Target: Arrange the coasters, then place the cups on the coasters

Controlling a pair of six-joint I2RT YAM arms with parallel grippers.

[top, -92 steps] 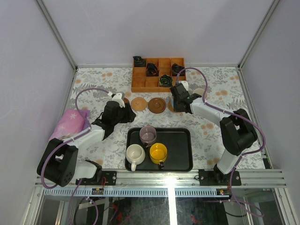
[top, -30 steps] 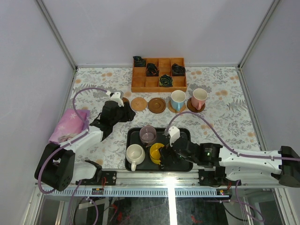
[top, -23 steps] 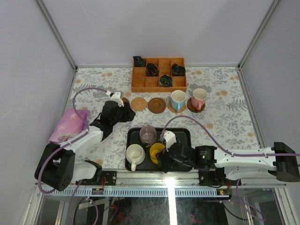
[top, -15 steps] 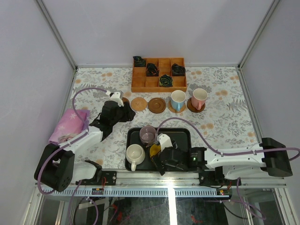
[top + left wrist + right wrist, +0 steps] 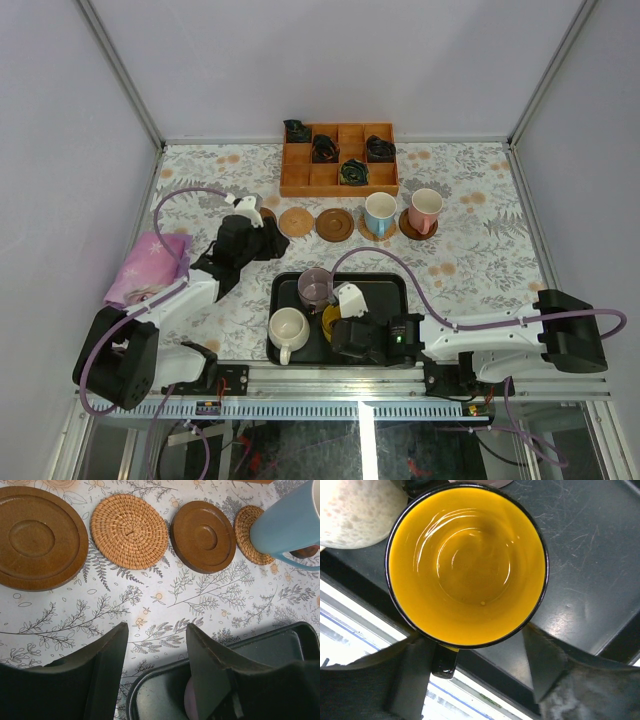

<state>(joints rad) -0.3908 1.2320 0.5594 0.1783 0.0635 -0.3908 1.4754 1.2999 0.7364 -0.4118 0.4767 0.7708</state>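
The yellow cup stands on the black tray, its handle toward the near edge. My right gripper is closing on it, one finger at each side by the handle; from above the right gripper hides most of it. The cream cup and mauve cup share the tray. The blue cup and pink cup each stand on a coaster. A dark coaster, a tan one and a dark one lie bare. My left gripper hovers open between them and the tray.
An orange wooden compartment box holding black items stands at the back, behind the coaster row. A pink cloth lies at the left beside my left arm. The right arm stretches low along the table's near edge.
My right gripper has moved toward the near edge to the yellow cup and its jaws are closing on it. The left arm has not moved.
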